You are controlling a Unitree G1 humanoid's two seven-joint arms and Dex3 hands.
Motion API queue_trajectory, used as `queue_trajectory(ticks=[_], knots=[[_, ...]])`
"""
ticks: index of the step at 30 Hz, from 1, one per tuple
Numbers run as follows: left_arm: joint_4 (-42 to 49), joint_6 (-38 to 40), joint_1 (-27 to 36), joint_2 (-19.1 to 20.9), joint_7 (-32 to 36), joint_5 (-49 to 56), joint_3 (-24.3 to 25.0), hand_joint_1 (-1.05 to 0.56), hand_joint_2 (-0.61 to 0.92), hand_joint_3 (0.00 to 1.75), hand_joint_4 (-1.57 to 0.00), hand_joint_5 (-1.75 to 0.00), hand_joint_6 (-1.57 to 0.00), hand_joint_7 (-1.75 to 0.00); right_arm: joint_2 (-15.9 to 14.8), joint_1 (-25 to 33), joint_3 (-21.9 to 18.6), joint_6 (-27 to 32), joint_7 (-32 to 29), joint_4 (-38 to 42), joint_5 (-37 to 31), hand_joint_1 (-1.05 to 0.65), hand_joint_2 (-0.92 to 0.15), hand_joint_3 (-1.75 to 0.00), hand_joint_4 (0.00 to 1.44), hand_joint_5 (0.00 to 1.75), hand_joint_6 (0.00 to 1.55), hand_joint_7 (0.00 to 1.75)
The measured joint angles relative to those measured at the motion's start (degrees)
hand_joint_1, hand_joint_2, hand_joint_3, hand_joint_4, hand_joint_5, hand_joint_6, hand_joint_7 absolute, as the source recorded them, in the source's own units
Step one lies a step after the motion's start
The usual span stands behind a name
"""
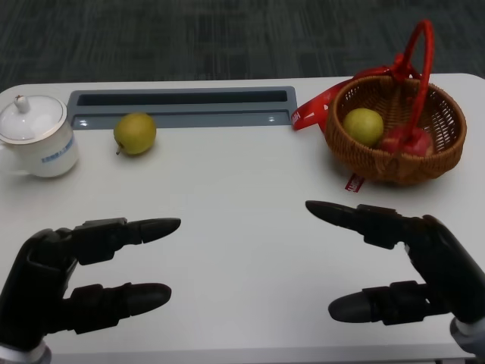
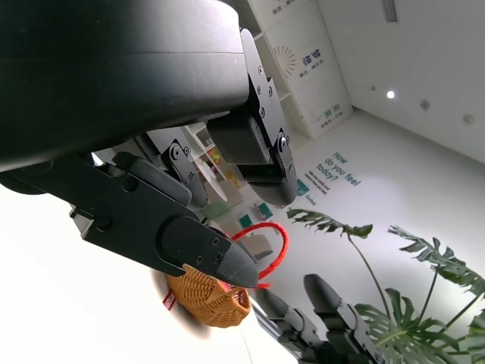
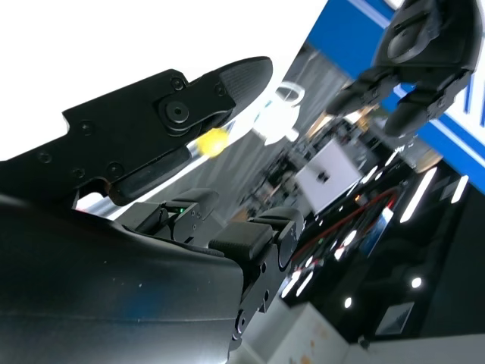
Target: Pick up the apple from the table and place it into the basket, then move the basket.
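- Head view: your left hand [image 1: 72,277] and right hand [image 1: 402,265] are hovering near you, fingers spread wide and holding nothing. One apple [image 1: 135,133] is lying far left by one lidded cup [image 1: 35,136]. One basket [image 1: 397,129] is sitting far right, already carrying one yellow-green fruit [image 1: 364,126] and something red. You are not risking knocking the cup, or rolling the apple off.
- Left wrist view: one basket is showing past the wide fingers [image 2: 204,254].
- Right wrist view: one apple, one cup are showing beyond the parted fingers [image 3: 189,106].
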Motion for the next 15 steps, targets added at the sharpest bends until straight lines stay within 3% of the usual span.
queue_trajectory(ticks=[7,15], knots=[[-0.91,0.78,0.47,0.71,-0.52,-0.27,0.13,-0.53,0.78,0.00,-0.98,-0.02,-0.92,0.00,5.74,-7.01,1.54,-3.05,6.83,11.39,5.01,-0.42,-0.81,-0.01,0.75,0.02,0.67,0.02],[-1.14,0.80,0.64,0.83,-1.61,-0.73,0.13,-0.52,0.78,0.00,-0.98,-0.01,-0.91,0.00,8.67,-8.80,0.94,-5.14,10.49,17.25,6.31,-0.42,-0.82,-0.01,0.79,0.02,0.73,0.02]])
